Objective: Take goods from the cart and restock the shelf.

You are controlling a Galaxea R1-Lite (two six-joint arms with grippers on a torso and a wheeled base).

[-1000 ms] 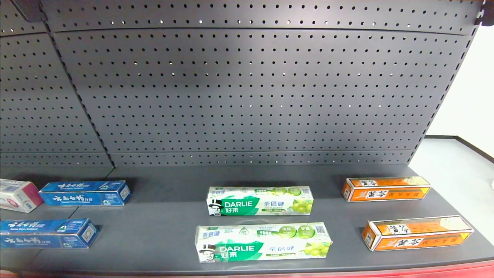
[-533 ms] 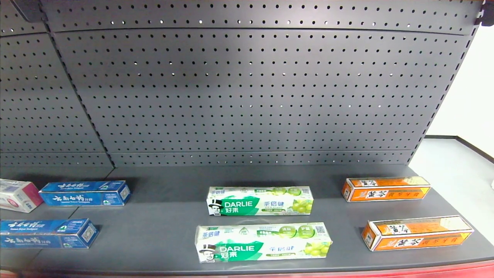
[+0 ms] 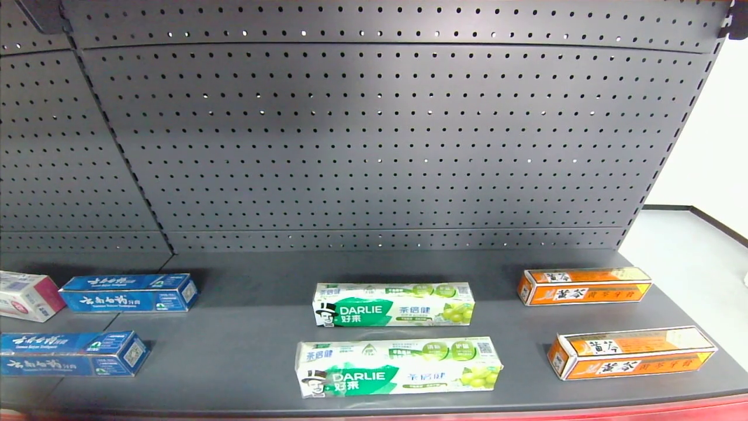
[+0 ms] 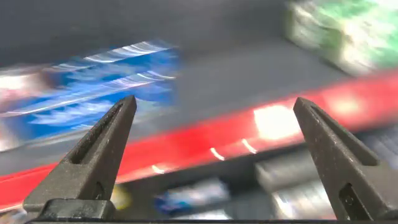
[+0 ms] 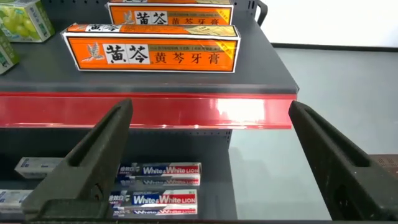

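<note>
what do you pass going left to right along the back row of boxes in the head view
white-pink box → blue box → green box → orange box

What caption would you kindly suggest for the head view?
Shelf holding paired blue boxes, green boxes and orange boxes before a pegboard.

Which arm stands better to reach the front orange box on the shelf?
Right, probably. The right gripper, open, faces the front orange box over the red shelf edge; the left gripper faces the blue boxes.
</note>
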